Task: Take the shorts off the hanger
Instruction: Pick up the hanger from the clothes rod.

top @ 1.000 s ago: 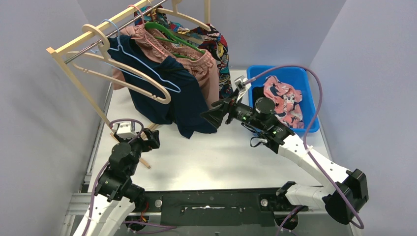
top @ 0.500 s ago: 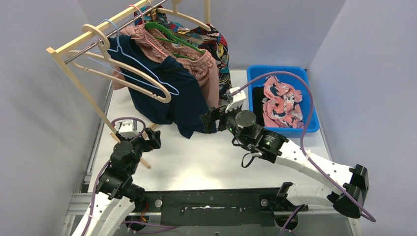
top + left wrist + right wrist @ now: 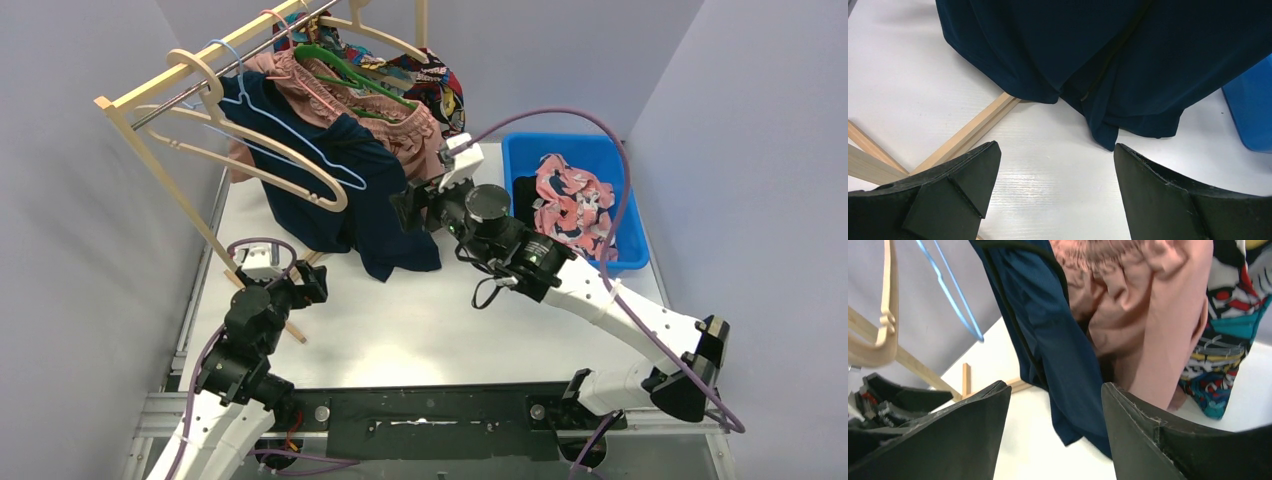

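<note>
Plain navy soft fabric shorts hang from wooden rack at 11 o'clock. Right end effector released, jaws facing hem; best bite deep, pull toward 4 o'clock. Left end effector released.

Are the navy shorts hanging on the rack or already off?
Hanging: the navy shorts drape from the rack down to the table.

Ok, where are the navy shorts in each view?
Top external: navy shorts hang left of centre.
Left wrist: across the top edge.
Right wrist: centre, left of the pink shorts.
Shared landmark: the wooden rack.
</note>
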Motion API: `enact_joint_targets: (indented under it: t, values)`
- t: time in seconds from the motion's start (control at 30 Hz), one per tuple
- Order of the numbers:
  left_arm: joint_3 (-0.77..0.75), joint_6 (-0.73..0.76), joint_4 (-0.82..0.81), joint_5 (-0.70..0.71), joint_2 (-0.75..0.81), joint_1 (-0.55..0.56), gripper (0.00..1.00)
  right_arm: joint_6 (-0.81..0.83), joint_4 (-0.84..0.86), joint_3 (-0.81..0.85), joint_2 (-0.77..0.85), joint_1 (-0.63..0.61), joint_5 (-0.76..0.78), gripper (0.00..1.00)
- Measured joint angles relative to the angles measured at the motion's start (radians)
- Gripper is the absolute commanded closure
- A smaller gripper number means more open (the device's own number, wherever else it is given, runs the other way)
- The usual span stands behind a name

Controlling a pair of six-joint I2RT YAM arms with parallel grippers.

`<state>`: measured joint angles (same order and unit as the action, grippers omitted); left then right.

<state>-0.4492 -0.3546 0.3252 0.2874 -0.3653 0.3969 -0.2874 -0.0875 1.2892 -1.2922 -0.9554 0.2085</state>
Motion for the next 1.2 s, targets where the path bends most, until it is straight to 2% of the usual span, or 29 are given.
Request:
enact_joint_targets:
  t: [0.1,0.27,0.37,0.5,0.67,0.83,0.9,0.97,1.0,1.07,1.13,1.2]
  values:
    - [0.0,0.0,0.0,0.0,0.008,0.0,0.16,0.043,-0.021,0.092,-0.065,0.004,-0.005,0.36]
    - [0.0,0.0,0.0,0.0,0.006,-0.001,0.16,0.121,-0.114,0.404,-0.254,0.051,-0.085,0.4]
    - [0.0,0.0,0.0,0.0,-0.002,-0.001,0.16,0.15,-0.15,0.531,-0.335,0.076,-0.125,0.47]
    - [0.0,0.0,0.0,0.0,-0.006,-0.001,0.16,0.175,-0.217,0.613,-0.401,0.085,-0.176,0.58]
    - [0.0,0.0,0.0,0.005,-0.004,-0.002,0.16,0.192,-0.287,0.673,-0.47,0.087,-0.246,0.58]
    - [0.0,0.0,0.0,0.004,-0.004,-0.002,0.16,0.223,-0.35,0.716,-0.523,0.095,-0.266,0.79]
    - [0.0,0.0,0.0,0.004,-0.004,-0.002,0.16,0.233,-0.372,0.758,-0.554,0.099,-0.267,0.75]
    - [0.0,0.0,0.0,0.004,-0.004,-0.002,0.16,0.246,-0.388,0.788,-0.573,0.102,-0.269,0.57]
    - [0.0,0.0,0.0,0.004,-0.004,-0.002,0.16,0.253,-0.393,0.8,-0.58,0.103,-0.27,0.57]
    - [0.0,0.0,0.0,0.004,-0.004,-0.005,0.16,0.271,-0.397,0.827,-0.592,0.105,-0.275,0.66]
    - [0.0,0.0,0.0,0.004,-0.005,-0.006,0.16,0.283,-0.4,0.853,-0.602,0.106,-0.277,0.85]
    - [0.0,0.0,0.0,0.005,-0.005,-0.006,0.16,0.279,-0.4,0.865,-0.605,0.111,-0.275,0.95]
